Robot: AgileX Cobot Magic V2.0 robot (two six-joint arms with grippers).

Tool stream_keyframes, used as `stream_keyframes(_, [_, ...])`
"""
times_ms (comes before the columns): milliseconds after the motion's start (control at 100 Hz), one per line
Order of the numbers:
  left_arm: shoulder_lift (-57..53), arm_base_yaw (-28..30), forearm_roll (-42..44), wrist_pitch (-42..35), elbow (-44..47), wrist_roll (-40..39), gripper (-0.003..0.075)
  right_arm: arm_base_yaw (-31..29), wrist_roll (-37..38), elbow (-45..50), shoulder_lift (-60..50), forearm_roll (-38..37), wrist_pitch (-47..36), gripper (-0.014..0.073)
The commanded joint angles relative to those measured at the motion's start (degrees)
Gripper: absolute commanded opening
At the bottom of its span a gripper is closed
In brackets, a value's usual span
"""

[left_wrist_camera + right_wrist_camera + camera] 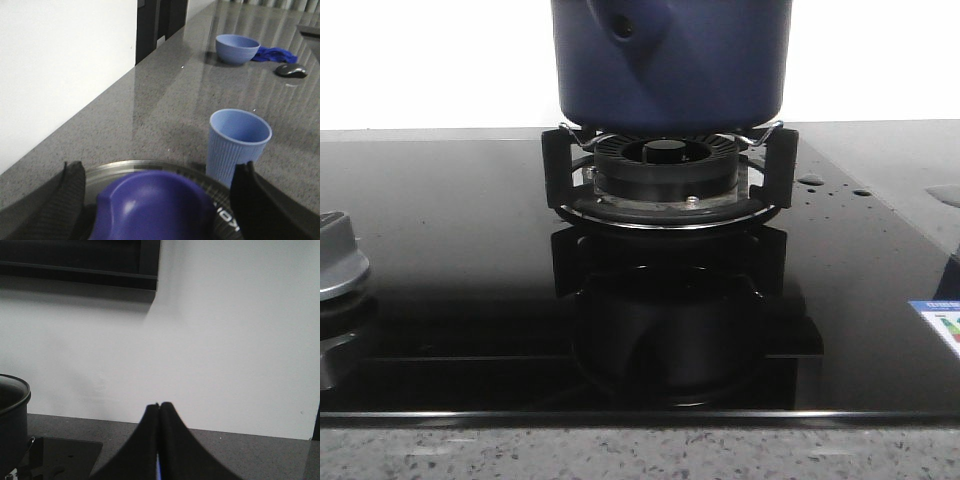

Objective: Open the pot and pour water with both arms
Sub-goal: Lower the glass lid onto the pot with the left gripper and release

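The navy-blue pot (670, 70) stands on the black ringed burner (665, 165), its handle mount with the round hole (623, 28) facing forward. Its top is cut off in the front view. Its open rim shows at the edge of the right wrist view (11, 410). The glass lid (125, 169) with a blue knob (155, 205) lies over the grey counter beside a blue ribbed cup (237, 142). My left gripper (160, 172) is open, a finger (70, 195) on each side of the knob with gaps. My right gripper (159, 405) is shut beside the pot; a thin blue sliver shows low between its fingers.
The black glass hob (440, 250) has a metal control knob (335, 260) at the left, water drops (810, 180) and a sticker (940, 325) at the right. On the counter beyond the cup are a blue bowl (237, 47), a blue cloth (272, 52) and a mouse (291, 70).
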Motion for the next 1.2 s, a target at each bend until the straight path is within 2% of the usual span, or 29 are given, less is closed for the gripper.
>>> stream_keyframes(0, [-5.29,0.27,-5.51,1.96,-2.33,-0.10,0.0534,0.07,0.05,-1.41,0.26,0.29,-3.07,-0.0064])
stream_keyframes(100, [-10.20,2.41,-4.42,1.44,-2.33,-1.63,0.0485,0.07,0.05,-1.41,0.26,0.29,-2.56,-0.0064])
stream_keyframes(210, [-17.13,7.07,0.45,-1.71,-2.21,-11.33,0.0305,0.07,0.05,-1.41,0.26,-0.24,-1.12,-0.0065])
stream_keyframes(310, [-23.79,11.12,4.84,-4.07,-1.37,-18.03,0.0189,0.07,0.05,-1.41,0.26,-4.72,-0.35,-0.0066])
stream_keyframes(480, [-36.61,15.92,10.01,-5.69,5.53,-19.59,0.0061,0.49,0.62,-1.41,0.26,-7.61,-0.25,-0.0071])
stream_keyframes(650, [-52.85,16.07,12.78,-11.91,23.70,-19.59,0.0025,5.36,3.04,-1.19,0.26,-8.11,0.30,-0.0071])
stream_keyframes(790, [-66.76,16.07,12.95,-22.04,41.23,-19.48,-0.0020,9.35,3.04,-1.19,0.26,-8.52,2.59,-0.0071])
stream_keyframes(860, [-72.34,16.07,12.95,-25.87,48.31,-19.48,-0.0020,10.88,3.04,-1.19,0.26,-8.52,3.43,-0.0071])
stream_keyframes(1000, [-79.37,16.07,12.75,-27.00,57.31,-19.58,-0.0020,12.10,3.04,-1.19,0.26,-8.52,3.58,-0.0071])
stream_keyframes(1190, [-82.71,16.07,12.29,-26.65,61.91,-19.58,-0.0020,12.10,3.04,-1.19,0.26,-8.52,3.67,-0.0071])
